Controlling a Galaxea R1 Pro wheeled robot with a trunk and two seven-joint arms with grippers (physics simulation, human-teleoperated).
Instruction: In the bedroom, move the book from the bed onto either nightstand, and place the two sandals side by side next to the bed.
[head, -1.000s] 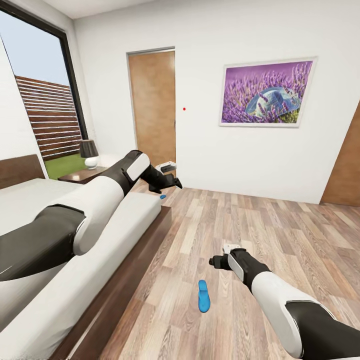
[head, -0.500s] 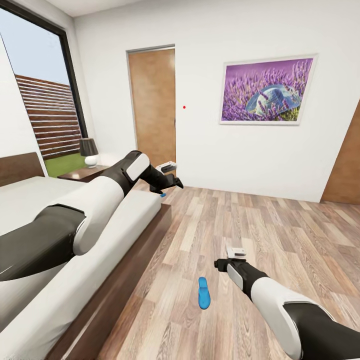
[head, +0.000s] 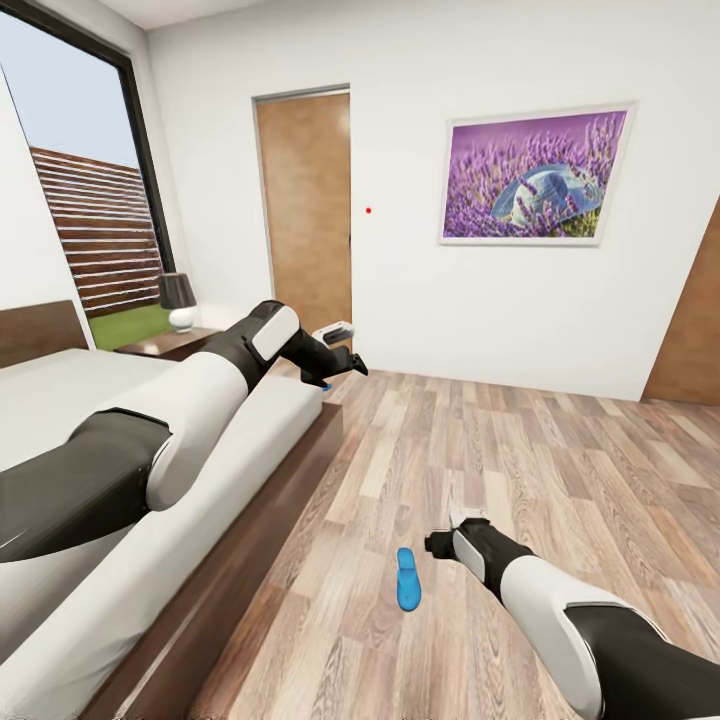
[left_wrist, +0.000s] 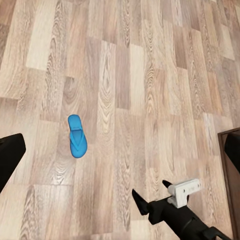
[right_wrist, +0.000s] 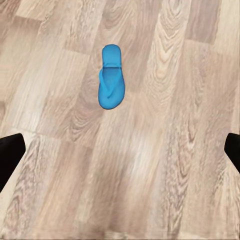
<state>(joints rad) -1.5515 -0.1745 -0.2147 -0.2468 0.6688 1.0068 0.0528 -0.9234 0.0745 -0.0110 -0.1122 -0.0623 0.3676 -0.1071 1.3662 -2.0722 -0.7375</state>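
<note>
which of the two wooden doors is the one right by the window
The door at the head view's left, in the wall past the nightstand and lamp. The other door is partly cut off at that view's right edge, beyond the lavender picture.

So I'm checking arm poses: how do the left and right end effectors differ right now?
The left end effector is raised by the bed's far corner; the right end effector hangs low over the floor, beside the sandal. The left reaches farther forward than the right. Both wrist views show open fingers and wood planks.
</note>
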